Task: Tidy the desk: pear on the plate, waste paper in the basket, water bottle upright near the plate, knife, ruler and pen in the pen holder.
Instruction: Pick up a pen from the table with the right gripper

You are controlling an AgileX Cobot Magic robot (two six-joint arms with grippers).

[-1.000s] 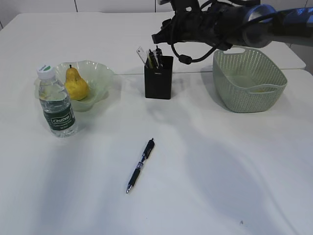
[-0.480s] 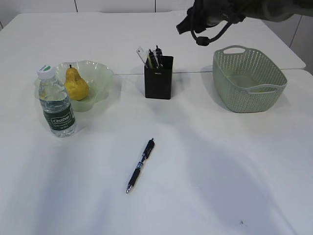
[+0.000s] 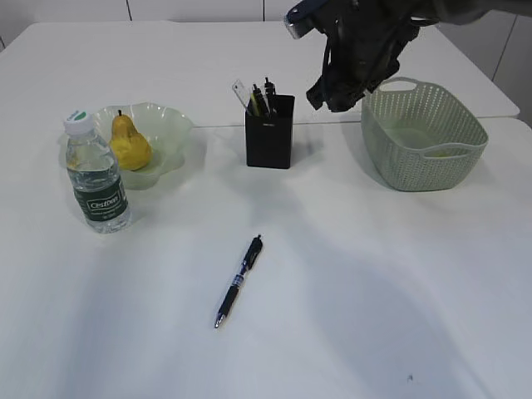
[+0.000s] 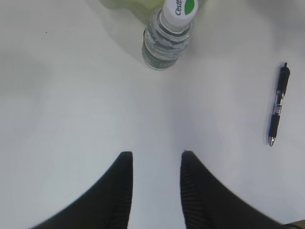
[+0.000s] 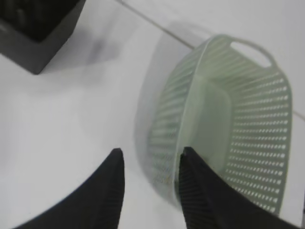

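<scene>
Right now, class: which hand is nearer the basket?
Right. The right hand hangs over the basket rim; the left hand is far off, by the bottle.

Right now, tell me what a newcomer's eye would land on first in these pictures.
The dark right arm's end effector hangs open and empty at the top, between the black pen holder and the green basket. A lone black pen lies on the bare white table in front. At the left a yellow pear sits on the pale plate, with the water bottle upright beside it.
</scene>
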